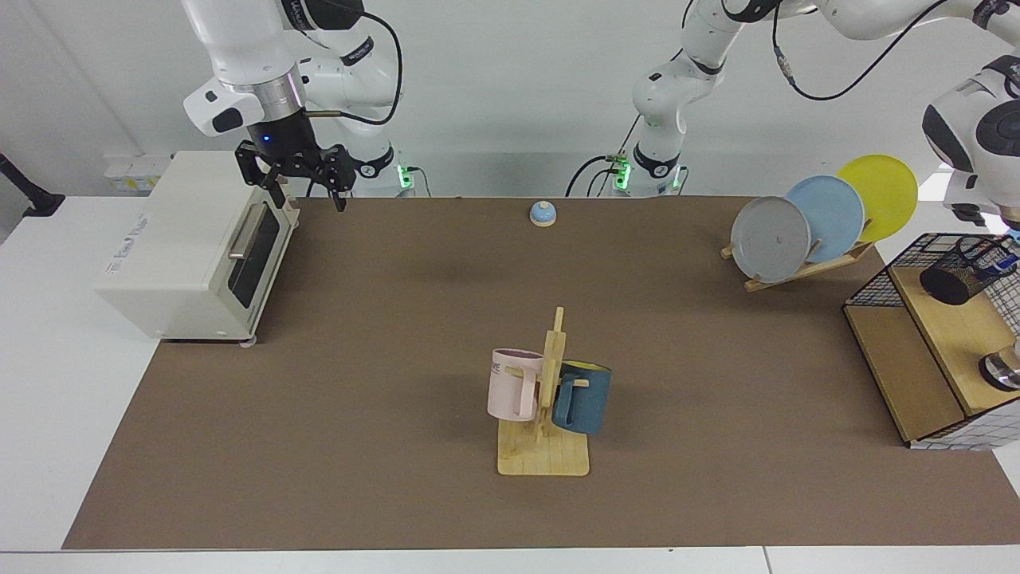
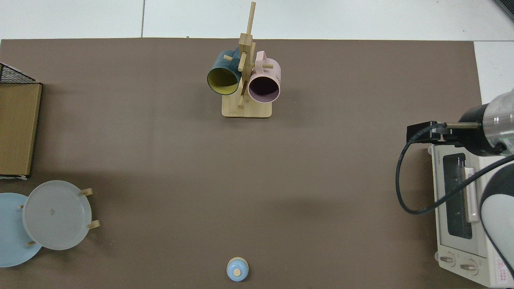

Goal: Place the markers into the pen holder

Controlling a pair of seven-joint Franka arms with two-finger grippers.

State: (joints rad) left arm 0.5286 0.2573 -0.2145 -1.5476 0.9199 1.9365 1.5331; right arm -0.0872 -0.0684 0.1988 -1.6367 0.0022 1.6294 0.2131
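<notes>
The pen holder, a small black mesh cup, stands tilted on the wooden shelf of a wire basket at the far right of the facing view. A short white-and-blue piece of the marker shows at the cup's mouth; the rest is hidden. My left gripper hangs just above it, cut off by the frame edge. My right gripper waits open and empty beside the toaster oven's top front corner, and it shows in the top view as a black block. The top view shows neither the holder nor the marker.
A white toaster oven sits at the left. A mug tree with a pink and a blue mug stands mid-table. A plate rack, a small blue bell and the wire basket are also there.
</notes>
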